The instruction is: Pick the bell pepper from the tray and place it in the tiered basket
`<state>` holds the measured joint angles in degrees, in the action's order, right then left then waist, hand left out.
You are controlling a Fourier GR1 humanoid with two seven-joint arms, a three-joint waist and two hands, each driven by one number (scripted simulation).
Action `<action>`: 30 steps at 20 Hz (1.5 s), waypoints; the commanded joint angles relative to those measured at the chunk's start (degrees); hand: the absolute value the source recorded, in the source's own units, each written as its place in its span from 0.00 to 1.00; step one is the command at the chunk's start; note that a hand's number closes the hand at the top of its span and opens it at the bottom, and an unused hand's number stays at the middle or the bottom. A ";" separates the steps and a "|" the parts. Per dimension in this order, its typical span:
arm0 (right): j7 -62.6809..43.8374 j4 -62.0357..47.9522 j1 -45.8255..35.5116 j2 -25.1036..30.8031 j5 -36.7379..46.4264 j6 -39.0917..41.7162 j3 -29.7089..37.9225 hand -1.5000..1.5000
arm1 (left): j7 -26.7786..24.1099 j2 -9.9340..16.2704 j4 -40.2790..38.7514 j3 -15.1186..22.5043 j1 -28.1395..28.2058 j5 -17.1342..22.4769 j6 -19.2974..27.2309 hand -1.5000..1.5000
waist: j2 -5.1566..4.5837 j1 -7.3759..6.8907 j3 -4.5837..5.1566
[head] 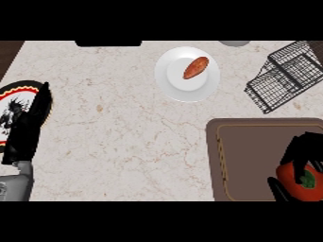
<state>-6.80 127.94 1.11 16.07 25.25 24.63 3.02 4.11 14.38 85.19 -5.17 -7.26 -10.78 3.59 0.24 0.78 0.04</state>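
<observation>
A red bell pepper (310, 186) with a green stem lies at the near right of the brown tray (248, 156). My right hand (318, 150) is over it, black fingers and thumb curled round the pepper from above and the left side. The black wire tiered basket (290, 75) stands at the far right of the counter, beyond the tray. My left hand (26, 127) rests at the left edge, fingers straight and pointing away, over a patterned plate.
A white plate (187, 74) with an orange-brown sweet potato (196, 68) sits at the far middle. A round plate with a red, yellow and black pattern (0, 113) lies at the left edge. Marble counter spreads between plates and tray.
</observation>
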 commanded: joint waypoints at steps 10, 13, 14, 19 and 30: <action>-8.88 -16.36 -25.94 14.15 -15.12 8.54 16.88 1.00 | -1.08 -2.16 -2.96 0.90 -2.22 -1.84 0.69 0.50 | -0.33 -1.16 -0.02; -2.67 -22.37 -29.20 14.64 -6.14 5.11 11.93 1.00 | -0.01 -0.61 -1.64 -0.58 -2.45 -0.52 -1.08 0.50 | -0.48 -1.68 -0.03; -2.48 -23.19 -30.70 17.46 -7.37 6.73 13.99 1.00 | -1.25 0.60 -4.21 -1.60 -3.14 -0.02 -2.25 0.50 | -0.44 -1.40 -0.02; 12.12 -33.18 -29.22 18.12 4.99 -2.01 11.17 1.00 | 0.13 -1.47 -1.74 0.22 -2.49 -1.78 -0.67 0.50 | -0.57 -1.71 -0.07; 23.42 -61.30 -41.50 23.86 20.31 -17.92 8.61 1.00 | 2.67 -2.05 1.52 0.56 -2.12 -1.57 -1.27 0.50 | -0.56 -2.20 -0.08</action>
<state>10.35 77.76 -36.85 39.39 42.26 12.01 12.24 4.35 12.32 84.51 -4.61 -9.46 -12.33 2.50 -0.40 -1.43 -0.01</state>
